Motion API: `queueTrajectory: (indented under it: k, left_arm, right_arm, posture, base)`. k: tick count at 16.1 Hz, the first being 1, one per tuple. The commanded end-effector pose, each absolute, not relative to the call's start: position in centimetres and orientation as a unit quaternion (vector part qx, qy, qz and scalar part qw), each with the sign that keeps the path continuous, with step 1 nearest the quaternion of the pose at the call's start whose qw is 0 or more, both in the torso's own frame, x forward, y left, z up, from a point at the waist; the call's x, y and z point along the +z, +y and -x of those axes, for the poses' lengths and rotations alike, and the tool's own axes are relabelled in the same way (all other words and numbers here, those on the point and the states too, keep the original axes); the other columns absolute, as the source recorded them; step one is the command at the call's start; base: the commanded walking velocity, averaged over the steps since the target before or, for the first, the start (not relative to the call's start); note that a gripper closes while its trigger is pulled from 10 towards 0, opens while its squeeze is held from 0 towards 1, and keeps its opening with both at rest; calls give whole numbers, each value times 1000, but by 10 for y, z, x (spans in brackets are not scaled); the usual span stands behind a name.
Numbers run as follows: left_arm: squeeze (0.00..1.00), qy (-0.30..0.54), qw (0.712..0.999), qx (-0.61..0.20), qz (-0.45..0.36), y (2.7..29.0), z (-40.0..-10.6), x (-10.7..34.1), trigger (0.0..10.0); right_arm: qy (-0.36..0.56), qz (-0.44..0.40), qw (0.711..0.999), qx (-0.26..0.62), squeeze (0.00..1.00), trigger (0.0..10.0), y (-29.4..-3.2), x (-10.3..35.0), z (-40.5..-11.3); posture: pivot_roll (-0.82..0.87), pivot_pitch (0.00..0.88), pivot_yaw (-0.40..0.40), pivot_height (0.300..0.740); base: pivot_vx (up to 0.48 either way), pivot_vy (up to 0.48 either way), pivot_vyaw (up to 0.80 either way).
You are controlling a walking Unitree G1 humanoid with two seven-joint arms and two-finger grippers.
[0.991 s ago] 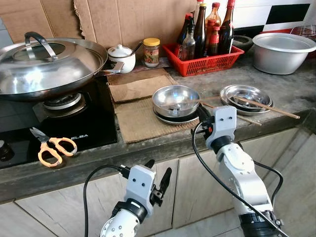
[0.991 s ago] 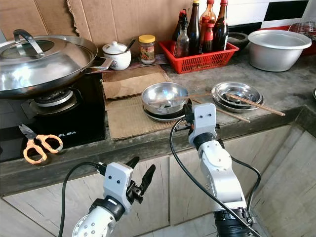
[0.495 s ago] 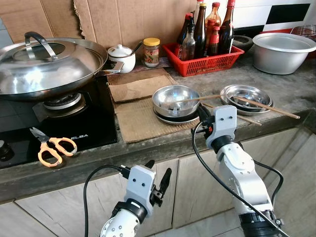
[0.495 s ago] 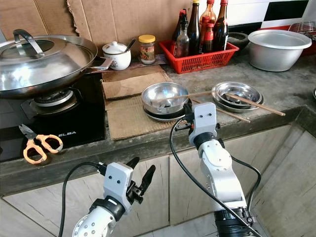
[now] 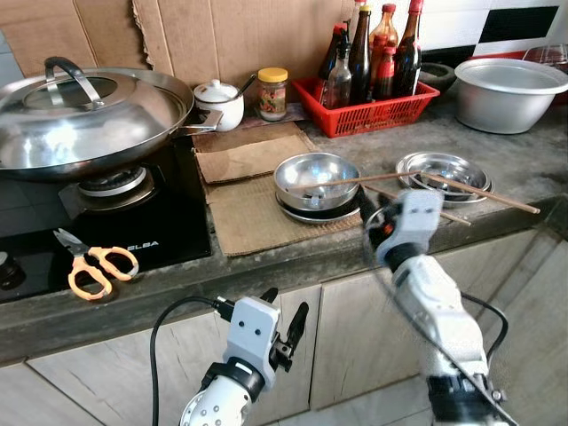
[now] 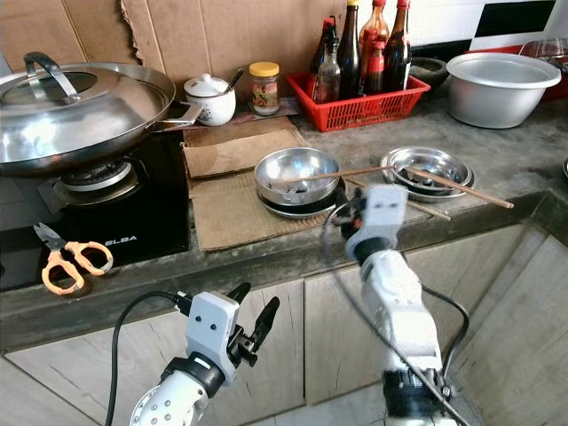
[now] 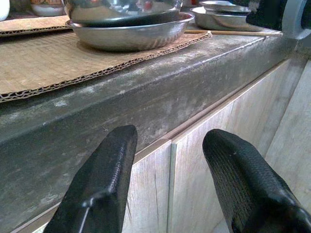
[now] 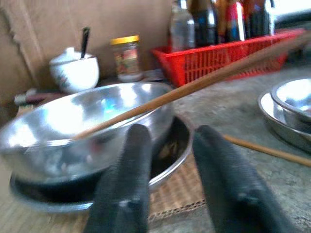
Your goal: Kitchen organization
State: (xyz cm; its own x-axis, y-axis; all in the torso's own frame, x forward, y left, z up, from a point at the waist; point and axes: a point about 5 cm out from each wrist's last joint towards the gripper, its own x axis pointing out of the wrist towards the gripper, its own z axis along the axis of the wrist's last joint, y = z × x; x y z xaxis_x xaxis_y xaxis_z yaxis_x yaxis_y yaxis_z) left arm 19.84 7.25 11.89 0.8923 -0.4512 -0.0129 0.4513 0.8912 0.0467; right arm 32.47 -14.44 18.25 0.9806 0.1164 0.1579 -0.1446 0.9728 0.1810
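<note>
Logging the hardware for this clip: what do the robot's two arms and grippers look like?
Both arms are white, built of rounded segments with dark joint rings. Each wrist carries a boxy pale housing with small dark dots, and a black cable loops out from it. The left gripper and right gripper each have two long black fingers with a finely textured surface. The right arm is motion-blurred in the head views.

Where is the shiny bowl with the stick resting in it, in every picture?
Left eye view: steel bowl mid-counter, on the cardboard mat, just ahead of the right gripper.
Right eye view: same bowl, centre, beside the stacked steel plates.
Left wrist view: its underside at the upper edge, above the counter lip.
Right wrist view: bowl large, behind the fingers.
Shared landmark: the chopstick leaning in it.
</note>
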Motion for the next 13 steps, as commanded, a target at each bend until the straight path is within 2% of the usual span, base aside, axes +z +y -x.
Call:
queueTrajectory:
  k: [1, 2, 3, 4, 13]
  left_arm:
    - [0, 10, 973, -230, -25, 74, -198, 116, 10000]
    - [0, 10, 973, -230, -25, 73, -198, 116, 10000]
    - [0, 9, 973, -230, -25, 73, -198, 116, 10000]
    - [0, 9, 973, -230, -25, 73, -199, 116, 10000]
    - [0, 9, 973, -231, -24, 72, -198, 116, 10000]
  right_arm:
    - [-64, -141, 986, 64, 1000, 10000, -144, 185, -330]
    - [-63, -154, 984, 63, 1000, 10000, -144, 186, -331]
    - [-62, -183, 979, 63, 914, 10000, -144, 189, -334]
    - [-61, -197, 977, 61, 0, 10000, -144, 190, -336]
    - [-77, -252, 962, 70, 0, 10000, -140, 204, -346]
  posture:
    - [99, 23, -15, 740]
    - [99, 23, -15, 740]
    - [99, 23, -17, 740]
    - [99, 23, -17, 740]
    - [106, 18, -23, 740]
  base:
    - [0, 0, 0]
    - [0, 0, 0]
    - [0, 0, 0]
    - [0, 0, 0]
    - [0, 0, 0]
